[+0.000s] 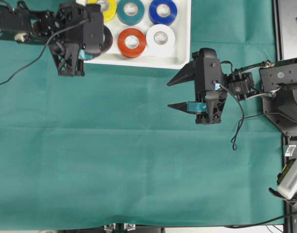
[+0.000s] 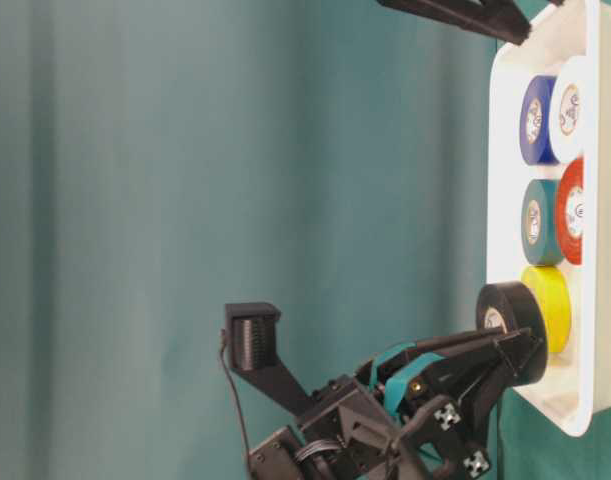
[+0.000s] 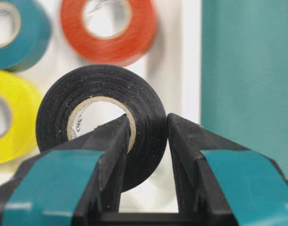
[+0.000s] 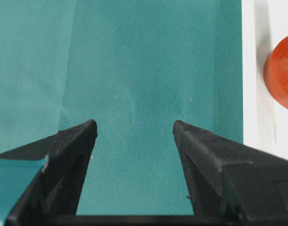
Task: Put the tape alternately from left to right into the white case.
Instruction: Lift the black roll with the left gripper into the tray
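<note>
While clamped on one wall of black tape roll (image 3: 101,125), left gripper (image 3: 148,136): one finger (image 3: 111,146) through the cardboard core, the other against the outer winding, roll flat and lifted over the white case (image 3: 191,70). Just beyond it in the left wrist view: yellow roll (image 3: 9,117) at left, teal roll (image 3: 16,33) above that, red roll (image 3: 108,23) at top centre, all lying flat on the case floor; green cloth (image 3: 247,70) past the case rim at right. Seen from overhead: case (image 1: 184,43) at the top edge of the table, holding yellow (image 1: 105,7), teal (image 1: 131,9) and blue roll (image 1: 163,10) in the far row, red (image 1: 131,41) and white roll (image 1: 160,39) in the near row; slot left of red mostly hidden under left gripper (image 1: 97,36). Table-level view: black roll (image 2: 510,320) raised above the case rim, next to yellow. Right gripper (image 1: 173,93): fingers spread wide, nothing between them, over bare cloth (image 1: 114,160), near the case's lower right corner but apart from it. Right wrist view: same spread jaws, cloth beneath, edge of red roll (image 4: 281,77) and case rim at far right.
</note>
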`<action>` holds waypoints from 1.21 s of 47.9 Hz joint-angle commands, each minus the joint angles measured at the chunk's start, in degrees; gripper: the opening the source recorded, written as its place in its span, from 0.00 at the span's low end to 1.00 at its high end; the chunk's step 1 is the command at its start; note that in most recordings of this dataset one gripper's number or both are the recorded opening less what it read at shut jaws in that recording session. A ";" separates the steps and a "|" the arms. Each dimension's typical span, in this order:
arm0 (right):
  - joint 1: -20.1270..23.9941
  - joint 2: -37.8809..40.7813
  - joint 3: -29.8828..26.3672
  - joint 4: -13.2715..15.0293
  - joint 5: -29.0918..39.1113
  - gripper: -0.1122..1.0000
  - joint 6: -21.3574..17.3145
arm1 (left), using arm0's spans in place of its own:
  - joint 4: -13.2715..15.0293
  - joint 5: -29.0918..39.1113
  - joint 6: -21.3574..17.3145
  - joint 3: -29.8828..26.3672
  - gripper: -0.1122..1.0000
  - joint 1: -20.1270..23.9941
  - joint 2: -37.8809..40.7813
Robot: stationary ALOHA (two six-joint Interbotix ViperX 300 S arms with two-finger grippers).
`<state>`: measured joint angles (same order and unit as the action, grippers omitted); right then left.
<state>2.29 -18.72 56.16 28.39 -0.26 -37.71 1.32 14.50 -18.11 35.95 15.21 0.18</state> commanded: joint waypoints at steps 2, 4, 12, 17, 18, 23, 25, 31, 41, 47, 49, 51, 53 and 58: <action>0.18 -2.11 -0.79 0.00 -0.44 0.78 -0.09 | -0.18 -0.79 -0.70 -0.97 0.07 0.79 0.88; 0.18 -2.02 -0.70 0.09 -0.44 0.78 -0.09 | -0.18 -0.79 -0.97 -1.14 0.07 0.88 1.76; 0.18 -2.11 -0.62 0.00 -0.44 0.78 -0.09 | -0.18 -0.88 -1.41 -1.67 0.07 1.05 3.34; 0.18 -2.11 -0.53 0.00 -0.44 0.78 -0.09 | -0.18 -1.05 -1.41 -1.67 0.07 1.05 2.99; 0.18 -2.11 -0.53 0.00 -0.44 0.78 -0.09 | -0.18 -1.05 -1.41 -1.67 0.07 1.05 2.90; 0.18 -2.11 -0.62 0.00 -0.44 0.78 -0.09 | -0.18 -0.97 -1.41 -1.58 0.07 1.05 2.37; 0.18 -2.11 -0.70 0.00 -0.44 0.78 -0.09 | -0.18 -1.05 -1.23 -1.58 0.08 1.05 2.20; 0.18 -2.02 -0.62 0.09 -0.44 0.78 -0.09 | -0.18 -1.05 -1.14 -1.49 0.23 0.97 1.76; 0.18 -2.11 -0.70 0.00 -0.44 0.78 -0.18 | -0.18 -1.05 -1.14 -1.32 0.70 0.88 1.32; 0.18 -2.02 -0.70 0.00 -0.44 0.78 -0.18 | -0.18 -1.05 -1.05 -1.32 0.62 0.88 1.23; 0.18 -2.02 -0.70 0.00 -0.44 0.78 -0.18 | -0.09 -1.05 -1.05 -1.32 0.62 0.88 1.23; 0.18 -2.02 -0.62 0.00 -0.44 0.78 -0.09 | -0.09 -1.05 -1.05 -1.32 0.62 0.88 1.05; 0.18 -2.02 -0.62 0.00 -0.44 0.78 -0.18 | -0.09 -0.97 -0.97 -1.32 0.62 0.70 0.88; 0.18 -2.02 -0.53 0.00 -0.44 0.78 -0.18 | 0.00 -1.05 -0.88 -1.05 0.61 -0.35 -0.26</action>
<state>2.29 -18.72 56.07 28.30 -0.26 -37.79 1.23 13.89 -19.07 35.51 15.82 2.55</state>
